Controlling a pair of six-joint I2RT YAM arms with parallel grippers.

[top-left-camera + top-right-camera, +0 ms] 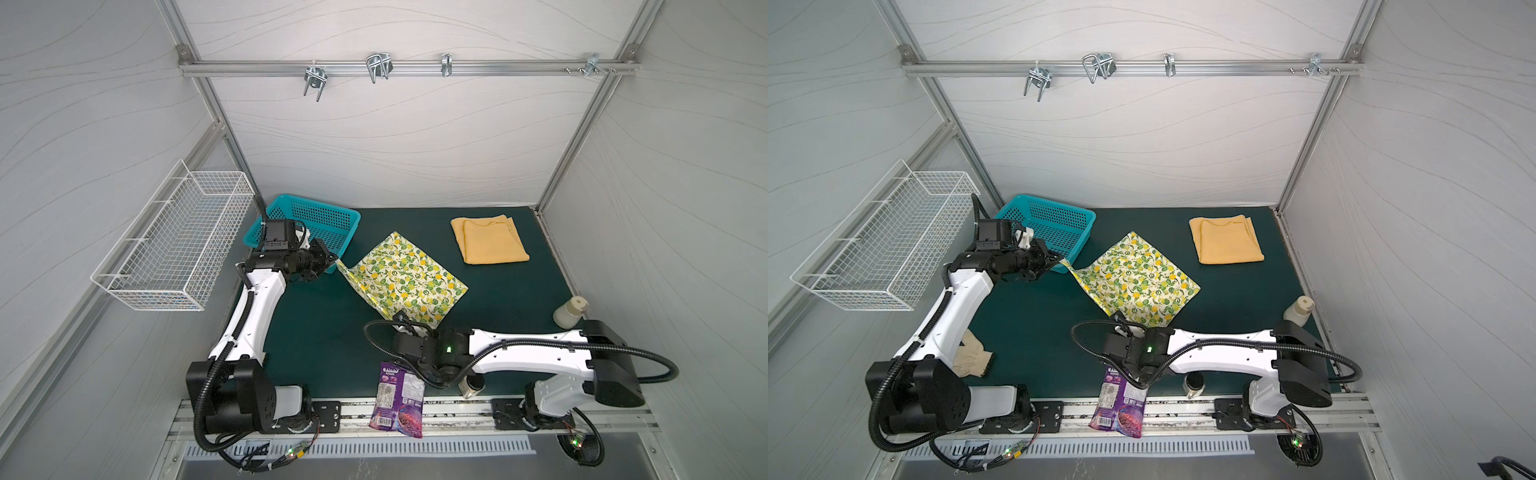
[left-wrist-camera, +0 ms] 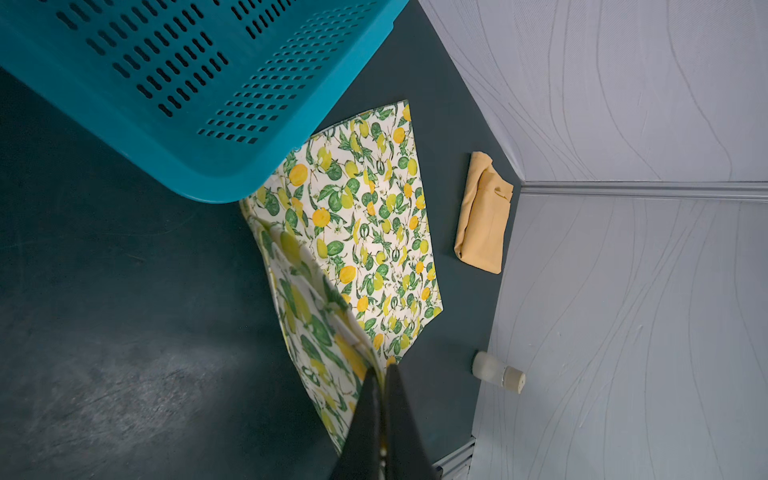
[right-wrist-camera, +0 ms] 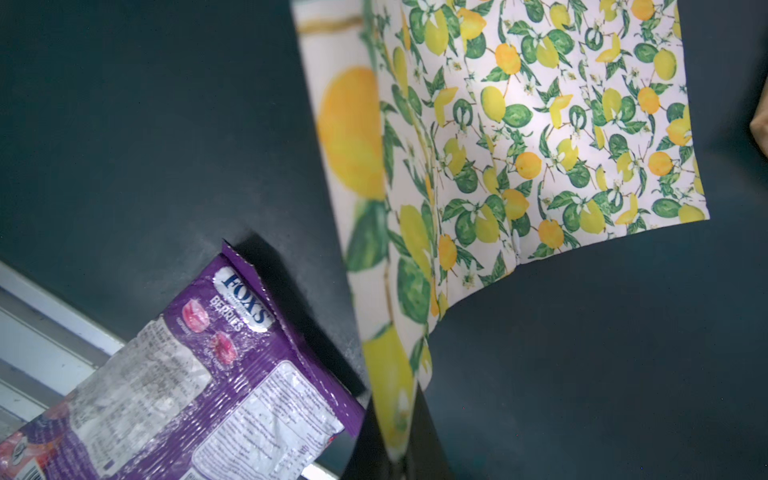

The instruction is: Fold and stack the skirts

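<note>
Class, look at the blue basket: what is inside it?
The basket shows only its own perforated floor and walls; nothing lies in the visible part. The left arm covers its near corner in both top views, so that part cannot be checked.

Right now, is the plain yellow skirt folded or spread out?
Folded. The mustard-yellow skirt lies as a compact rectangle with layered edges showing, apart from the lemon-print skirt.

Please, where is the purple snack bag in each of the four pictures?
A top view: purple snack bag bottom centre, over the front rail.
A top view: same place, slightly further left.
Left wrist: not in it.
Right wrist: lower left.
Shared landmark: the lemon-print skirt, in all four.
</note>
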